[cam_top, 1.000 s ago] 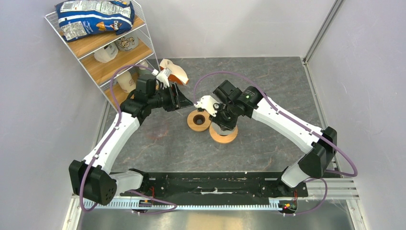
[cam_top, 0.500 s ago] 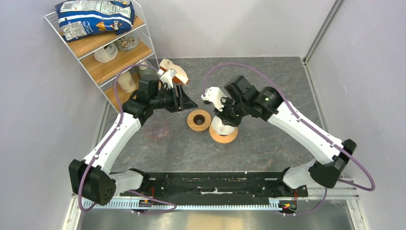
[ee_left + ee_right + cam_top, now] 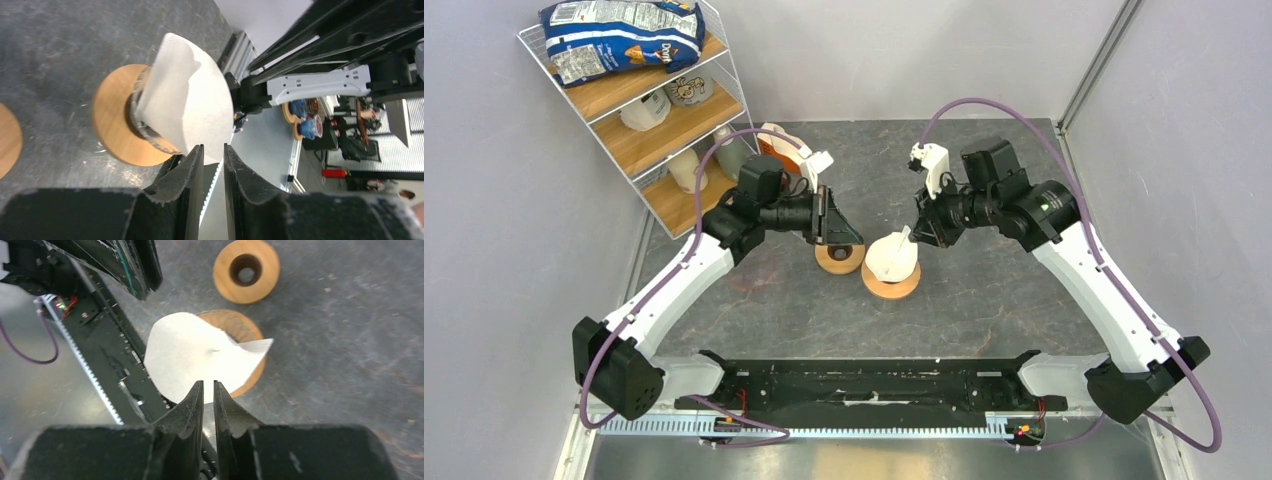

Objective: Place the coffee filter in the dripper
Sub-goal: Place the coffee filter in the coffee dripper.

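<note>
The cream-white coffee filter (image 3: pixel 892 256) stands in the dripper, whose wooden collar (image 3: pixel 894 288) rests on the table; the filter sticks up well above it. In the left wrist view the filter (image 3: pixel 192 95) rises from the glass cone (image 3: pixel 147 134) and collar (image 3: pixel 112 125). In the right wrist view the filter (image 3: pixel 192 355) covers most of the collar (image 3: pixel 252 375). My left gripper (image 3: pixel 848 234) is shut and empty, just left of the dripper. My right gripper (image 3: pixel 921 228) is shut and empty, just behind and to the right of the filter.
A bare wooden ring (image 3: pixel 838 252) lies left of the dripper, under my left gripper. The orange-and-white filter packet (image 3: pixel 776 140) lies behind the left arm. A wire shelf (image 3: pixel 639 110) with bags and jars stands at the back left.
My right gripper has lifted off the dripper and drawn back to the right, leaving the filter standing in it. My left gripper has moved right, over the bare ring.
</note>
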### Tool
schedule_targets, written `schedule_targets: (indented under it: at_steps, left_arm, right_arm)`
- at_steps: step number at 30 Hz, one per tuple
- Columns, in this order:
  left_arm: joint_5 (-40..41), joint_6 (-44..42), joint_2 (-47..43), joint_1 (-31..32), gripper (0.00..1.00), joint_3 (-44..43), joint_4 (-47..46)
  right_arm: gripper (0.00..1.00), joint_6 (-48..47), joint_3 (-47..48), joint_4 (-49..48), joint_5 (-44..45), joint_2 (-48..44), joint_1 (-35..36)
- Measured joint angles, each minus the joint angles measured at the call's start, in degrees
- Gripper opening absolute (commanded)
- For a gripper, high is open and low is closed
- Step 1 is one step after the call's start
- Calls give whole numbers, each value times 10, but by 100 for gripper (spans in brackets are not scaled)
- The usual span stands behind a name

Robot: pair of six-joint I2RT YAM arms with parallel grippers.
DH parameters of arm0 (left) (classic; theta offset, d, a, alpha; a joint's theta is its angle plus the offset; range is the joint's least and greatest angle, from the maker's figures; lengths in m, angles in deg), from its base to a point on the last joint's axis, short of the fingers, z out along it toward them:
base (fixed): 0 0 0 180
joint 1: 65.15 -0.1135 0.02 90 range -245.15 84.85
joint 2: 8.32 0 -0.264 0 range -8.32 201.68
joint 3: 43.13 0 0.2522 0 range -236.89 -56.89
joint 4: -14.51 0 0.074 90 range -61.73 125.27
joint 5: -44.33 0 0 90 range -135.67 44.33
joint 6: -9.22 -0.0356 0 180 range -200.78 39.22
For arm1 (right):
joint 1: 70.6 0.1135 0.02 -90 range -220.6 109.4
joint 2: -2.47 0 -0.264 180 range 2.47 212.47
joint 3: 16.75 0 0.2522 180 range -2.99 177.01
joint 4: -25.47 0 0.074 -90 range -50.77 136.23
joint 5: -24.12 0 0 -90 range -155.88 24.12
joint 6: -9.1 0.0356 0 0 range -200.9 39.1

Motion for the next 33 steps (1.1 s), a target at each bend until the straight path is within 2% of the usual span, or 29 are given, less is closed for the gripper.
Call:
schedule_targets:
  at_steps: [10, 23, 33]
  left_arm:
    - [-3, -23, 61, 63, 27, -18, 3]
    - [23, -39, 99, 62, 28, -19, 19]
    - [21, -57, 97, 62, 53, -44, 18]
  right_arm:
    - [18, 18, -70, -18, -51, 5, 0]
    - [18, -10, -115, -27, -48, 31, 0]
    - [24, -21, -96, -30, -66, 35, 0]
